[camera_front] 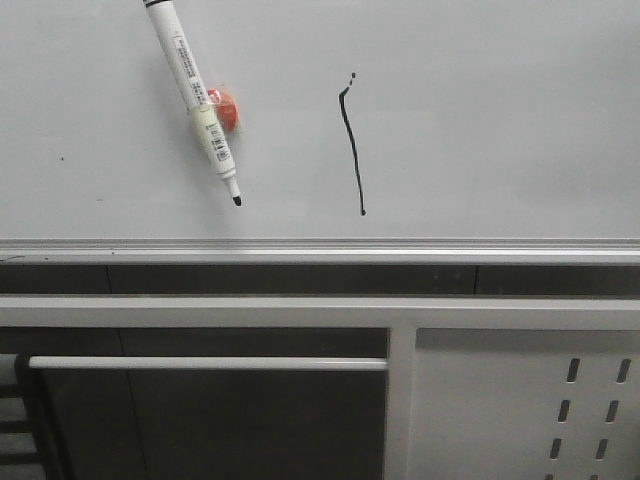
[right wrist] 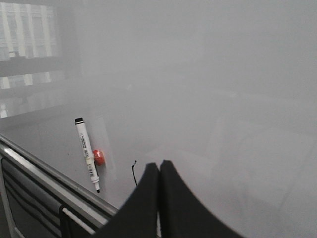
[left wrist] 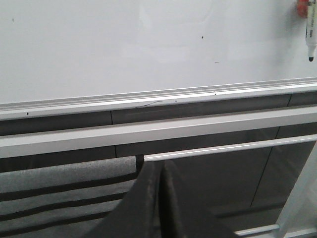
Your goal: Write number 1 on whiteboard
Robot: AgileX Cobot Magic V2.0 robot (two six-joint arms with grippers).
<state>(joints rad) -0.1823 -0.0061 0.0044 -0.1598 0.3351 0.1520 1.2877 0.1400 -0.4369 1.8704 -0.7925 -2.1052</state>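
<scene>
The whiteboard (camera_front: 480,120) bears the number 1 (camera_front: 352,150) near centre. A marker (camera_front: 195,100) with an orange holder (camera_front: 226,110) lies at 9 o'clock of it. Left claw (left wrist: 163,198) and right claw (right wrist: 159,198) are clenched, grasping nothing.

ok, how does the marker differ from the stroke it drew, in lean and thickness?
The marker is a thick white barrel leaning its tip down to the right; the number 1 is a thin black line, nearly vertical and slightly wavy. The marker has a red blob beside it; the stroke has only a small dot above. Both sit on the whiteboard.
</scene>
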